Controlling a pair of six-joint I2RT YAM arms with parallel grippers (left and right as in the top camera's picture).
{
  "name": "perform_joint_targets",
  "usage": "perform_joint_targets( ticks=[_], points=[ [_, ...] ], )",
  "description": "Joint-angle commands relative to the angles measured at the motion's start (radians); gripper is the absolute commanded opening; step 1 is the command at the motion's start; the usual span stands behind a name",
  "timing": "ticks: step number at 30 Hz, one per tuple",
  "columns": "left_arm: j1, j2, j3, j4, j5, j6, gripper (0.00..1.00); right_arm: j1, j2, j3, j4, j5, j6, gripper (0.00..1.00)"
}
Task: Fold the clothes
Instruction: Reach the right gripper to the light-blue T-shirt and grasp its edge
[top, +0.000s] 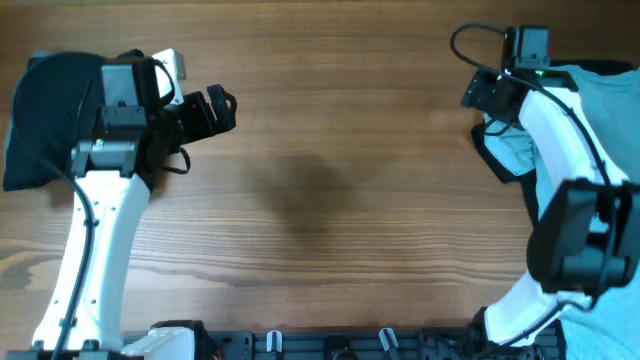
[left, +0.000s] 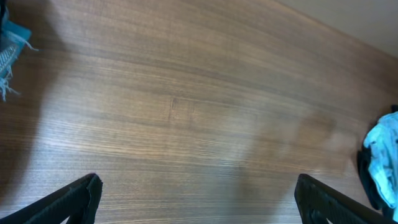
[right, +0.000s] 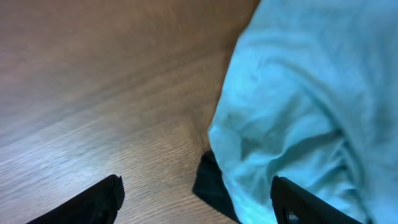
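A pale aqua T-shirt (top: 600, 95) lies bunched at the table's right edge, on top of a black garment (top: 500, 160). My right gripper (top: 484, 96) hangs over their left edge. In the right wrist view the aqua shirt (right: 298, 93) fills the right side and a black corner (right: 211, 183) pokes out below it. The right gripper (right: 196, 202) is open, one finger over bare wood and the other over the aqua cloth. A black pile of clothes (top: 40, 120) sits at the far left, behind my left gripper (top: 222, 108). The left gripper (left: 199, 199) is open over bare wood.
The wooden table (top: 330, 180) runs between the two arms. The left wrist view catches a bit of aqua cloth (left: 382, 165) at its right edge and a frayed bluish scrap (left: 9, 50) at top left. The arm bases line the table's front edge.
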Motion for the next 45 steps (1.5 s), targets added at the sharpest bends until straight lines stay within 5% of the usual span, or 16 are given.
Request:
perform_joint_targets(
  ticks=[1, 7, 10, 14, 17, 24, 28, 36, 43, 45],
  points=[
    [0.002, 0.016, 0.019, 0.008, 0.004, -0.013, 1.0, -0.063, 0.035, 0.012, -0.006, -0.179, 0.011, 0.82],
    [0.002, 0.016, 0.019, 0.034, 0.004, -0.013, 1.0, -0.185, 0.017, 0.312, -0.26, -0.614, -0.255, 0.83],
    [0.002, 0.016, 0.019, 0.053, 0.004, -0.013, 1.0, -0.191, 0.015, 0.478, -0.302, -0.613, -0.343, 0.81],
    [0.002, 0.016, 0.019, 0.063, 0.004, -0.013, 1.0, -0.1, 0.016, 0.534, -0.395, -0.257, -0.554, 0.8],
    [0.002, 0.016, 0.019, 0.067, 0.004, -0.012, 1.0, 0.014, 0.034, 0.525, -0.442, 0.01, -0.387, 0.9],
    [0.002, 0.016, 0.019, 0.067, 0.004, -0.012, 1.0, -0.019, 0.153, 0.509, -0.529, -0.088, -0.272, 0.99],
    [0.002, 0.016, 0.019, 0.068, 0.004, -0.012, 1.0, -0.056, 0.29, 0.507, -0.508, -0.119, -0.214, 0.75],
    [0.002, 0.016, 0.019, 0.068, 0.004, -0.012, 1.0, -0.057, 0.397, 0.507, -0.482, -0.134, -0.214, 0.63],
    [0.002, 0.016, 0.019, 0.068, 0.004, -0.012, 1.0, -0.086, 0.444, 0.507, -0.468, -0.133, -0.188, 0.67],
    [0.002, 0.016, 0.019, 0.068, 0.004, -0.012, 1.0, -0.1, 0.444, 0.507, -0.458, -0.133, -0.175, 0.52]
  ],
)
